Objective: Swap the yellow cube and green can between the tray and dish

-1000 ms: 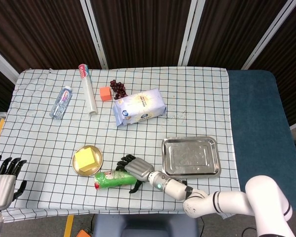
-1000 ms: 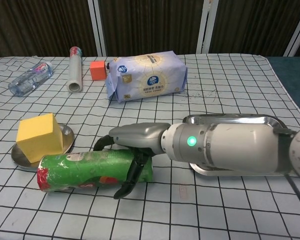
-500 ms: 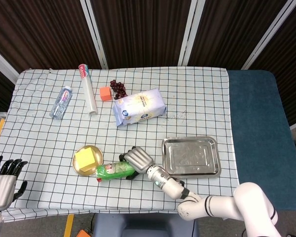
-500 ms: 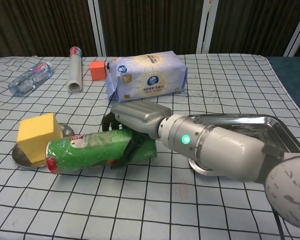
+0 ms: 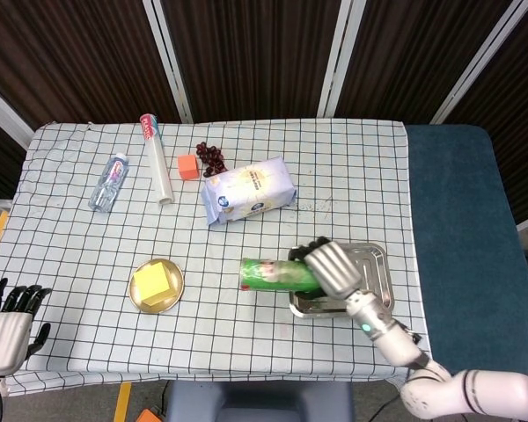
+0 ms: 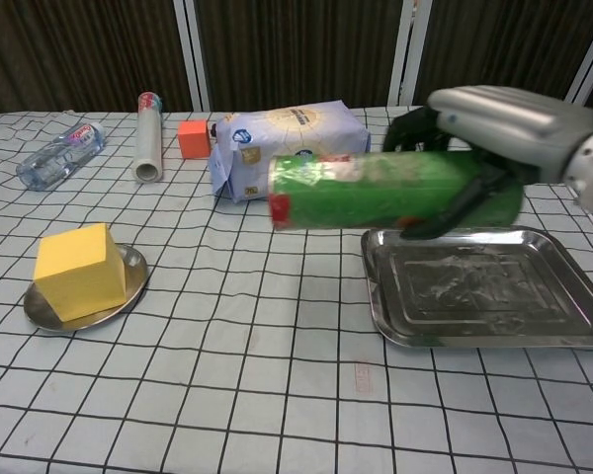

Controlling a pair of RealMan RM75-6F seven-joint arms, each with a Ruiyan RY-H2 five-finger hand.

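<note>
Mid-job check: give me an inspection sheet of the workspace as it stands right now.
Surface: table with checked cloth.
Job's things: green can held lying sideways in the air, partly above the tray; tray bare. Yellow cube on the dish.
Clutter: water bottle, roll, orange block, dark grapes, tissue pack.
Hands: right hand grips the can; left hand off the table's near left edge, holding nothing.
Cables: thin black ones on the floor by the table's near edge and at the left wrist.
Surroundings: dark curtains, raised blue surface on the right.
</note>
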